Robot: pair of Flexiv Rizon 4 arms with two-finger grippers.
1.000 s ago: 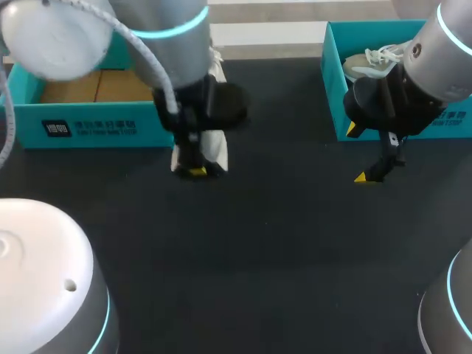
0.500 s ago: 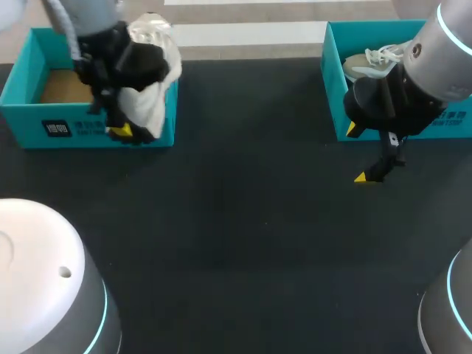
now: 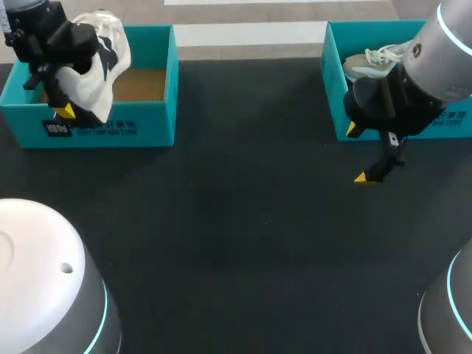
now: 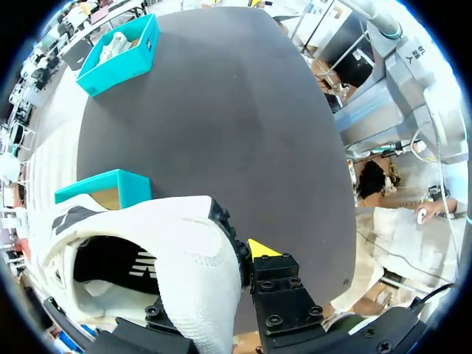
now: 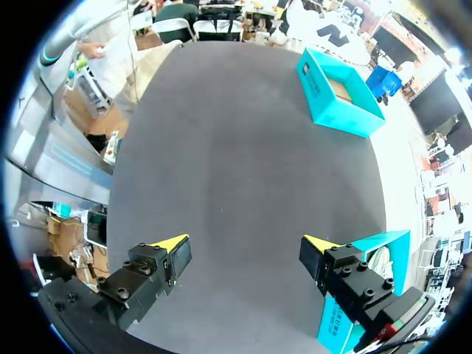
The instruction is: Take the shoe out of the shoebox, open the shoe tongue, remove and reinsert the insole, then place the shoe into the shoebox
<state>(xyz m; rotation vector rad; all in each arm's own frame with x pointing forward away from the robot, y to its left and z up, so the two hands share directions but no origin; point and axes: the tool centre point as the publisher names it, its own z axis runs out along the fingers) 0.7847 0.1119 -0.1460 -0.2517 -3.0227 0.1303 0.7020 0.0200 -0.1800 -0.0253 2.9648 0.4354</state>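
The left gripper [image 3: 65,112] [image 4: 225,254] is clamped on the shoe [image 3: 99,63] [image 4: 184,258]. In the left wrist view 1 yellow tip presses the outside of the shoe's knit wall. The other finger is hidden by the shoe and seems to sit inside the opening. The shoe is white with black markings. Its dark opening faces the wrist camera.

The shoe hangs in the air over the left shoebox [image 3: 147,122] [image 4: 110,188], above that box's front wall and toward the end on the left arm's side. It does not rest in the box. The brown floor of the left shoebox shows bare beside the shoe, toward the end nearer the table's middle.

The right gripper [image 3: 359,153] [image 5: 243,243] is well apart from the left shoebox, across a wide stretch of the dark table [image 3: 243,221]. Its 2 fingers stand wide apart with nothing between them, only table surface below.

The right shoebox [image 3: 335,88] [image 5: 369,251] [image 4: 122,51] sits in line with the left shoebox along the table's far edge, at the opposite end. A second shoe [image 3: 369,63] lies in it, beige-grey with white laces.
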